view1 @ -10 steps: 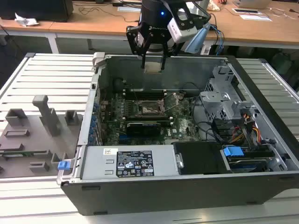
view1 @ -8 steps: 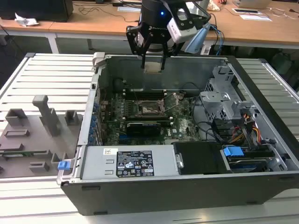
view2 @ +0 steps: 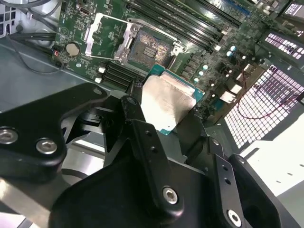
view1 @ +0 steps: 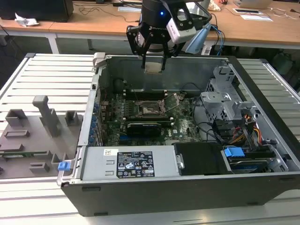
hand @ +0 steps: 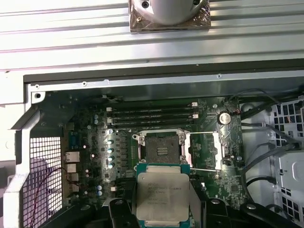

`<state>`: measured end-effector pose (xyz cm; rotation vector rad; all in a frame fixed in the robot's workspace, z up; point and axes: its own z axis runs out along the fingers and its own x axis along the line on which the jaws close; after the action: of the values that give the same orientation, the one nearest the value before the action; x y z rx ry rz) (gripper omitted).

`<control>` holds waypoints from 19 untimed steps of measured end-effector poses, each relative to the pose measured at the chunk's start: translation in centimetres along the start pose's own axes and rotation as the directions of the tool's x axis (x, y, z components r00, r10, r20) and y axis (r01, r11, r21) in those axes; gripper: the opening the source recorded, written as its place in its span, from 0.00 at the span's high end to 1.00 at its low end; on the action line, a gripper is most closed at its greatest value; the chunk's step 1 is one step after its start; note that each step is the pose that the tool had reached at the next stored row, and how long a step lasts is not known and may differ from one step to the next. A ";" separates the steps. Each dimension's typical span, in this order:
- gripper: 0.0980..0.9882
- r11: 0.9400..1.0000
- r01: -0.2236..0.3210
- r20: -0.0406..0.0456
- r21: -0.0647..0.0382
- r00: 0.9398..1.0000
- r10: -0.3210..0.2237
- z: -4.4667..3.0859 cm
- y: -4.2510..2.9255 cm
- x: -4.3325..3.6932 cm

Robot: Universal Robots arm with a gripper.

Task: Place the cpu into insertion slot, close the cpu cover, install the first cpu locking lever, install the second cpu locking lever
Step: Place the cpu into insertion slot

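Over the grey computer case (view1: 187, 190), our black pincer (view1: 153, 65) grips the flat silver-beige cpu (hand: 163, 197); skewed, we might damage the dark square insertion slot (hand: 161, 149) below.

I work in a robotics lab: an opened computer case (view1: 164, 192) sits on a slatted metal bench (view1: 51, 75), with wooden desks (view1: 93, 23) beyond it.

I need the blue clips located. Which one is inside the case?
The blue clip at the exterior view's right, beside the drive-bay cables. The other blue clip sits outside the case wall, at the exterior view's left.
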<state>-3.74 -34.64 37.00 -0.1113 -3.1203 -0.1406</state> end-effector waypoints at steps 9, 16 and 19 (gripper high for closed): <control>0.51 0.999 -0.039 0.004 -0.001 0.999 0.039 0.00 0.00 0.00; 0.51 0.998 -0.062 0.005 -0.001 0.998 0.062 0.00 0.00 0.00; 0.51 0.998 -0.068 0.006 -0.002 0.998 0.068 0.00 0.00 0.00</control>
<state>-3.74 -34.64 37.00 -0.2185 -3.1177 -0.1415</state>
